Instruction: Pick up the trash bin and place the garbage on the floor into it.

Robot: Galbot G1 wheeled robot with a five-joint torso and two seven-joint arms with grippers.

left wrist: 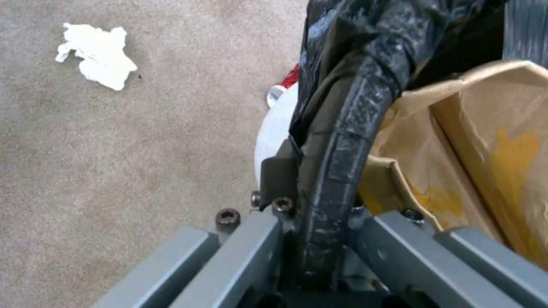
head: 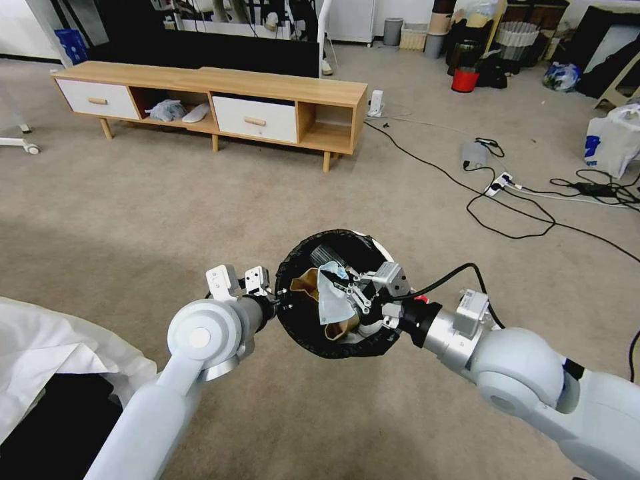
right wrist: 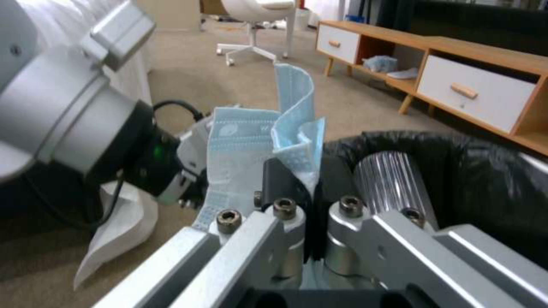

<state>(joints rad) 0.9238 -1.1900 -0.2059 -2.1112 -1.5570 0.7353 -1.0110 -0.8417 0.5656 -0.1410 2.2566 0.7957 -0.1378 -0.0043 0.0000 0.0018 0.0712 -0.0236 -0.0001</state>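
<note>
Left gripper (head: 285, 301): jaws clamped on the bin (head: 313, 343) rim, holding it above the carpet. Right gripper (head: 348, 291): jaws closed on a blue mask (right wrist: 291, 128) over the bin mouth. Brown bag (left wrist: 485, 141) inside.

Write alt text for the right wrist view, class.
The right gripper pinches a pale blue face mask over the black-lined trash bin, which holds a ribbed clear bottle. The left gripper holds the bin's rim; a wooden cabinet stands behind.
</note>
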